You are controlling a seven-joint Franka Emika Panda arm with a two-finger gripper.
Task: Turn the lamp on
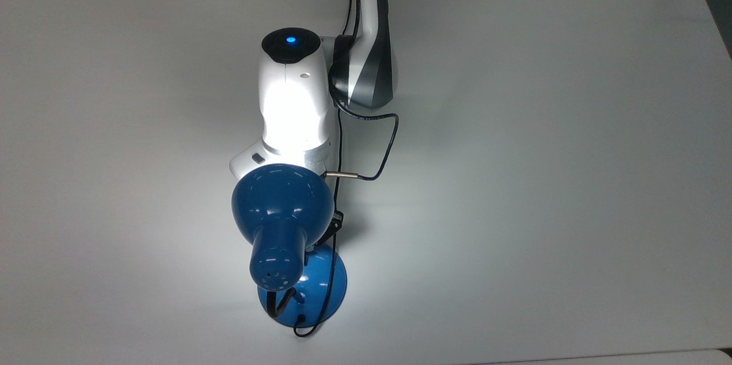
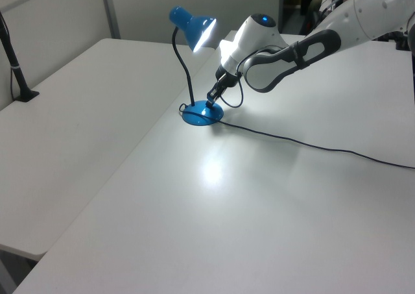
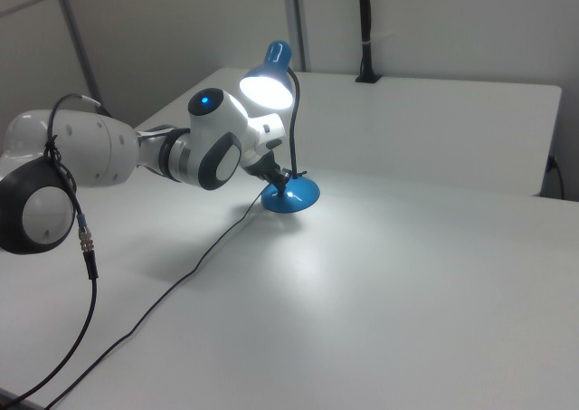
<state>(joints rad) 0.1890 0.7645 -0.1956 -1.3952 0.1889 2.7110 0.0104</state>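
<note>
The lamp stands lit, its blue domed shade (image 1: 280, 205) hanging over the round blue base (image 1: 323, 288) and casting a bright patch on the white table (image 1: 514, 125). In the left view the shade (image 2: 194, 26) glows on its black gooseneck above the base (image 2: 202, 114). My gripper (image 2: 211, 100) points down with its tip touching the base's top, shut with nothing held. The right view shows the gripper (image 3: 282, 182) on the base (image 3: 291, 195) under the glowing shade (image 3: 269, 80). From above, the shade hides most of the gripper.
The lamp's thin black cord (image 2: 311, 145) trails across the table to the left view's right. A black clamped post (image 2: 18, 73) stands on the adjoining table at the left view's left. A loose cable (image 1: 377, 147) loops off my wrist.
</note>
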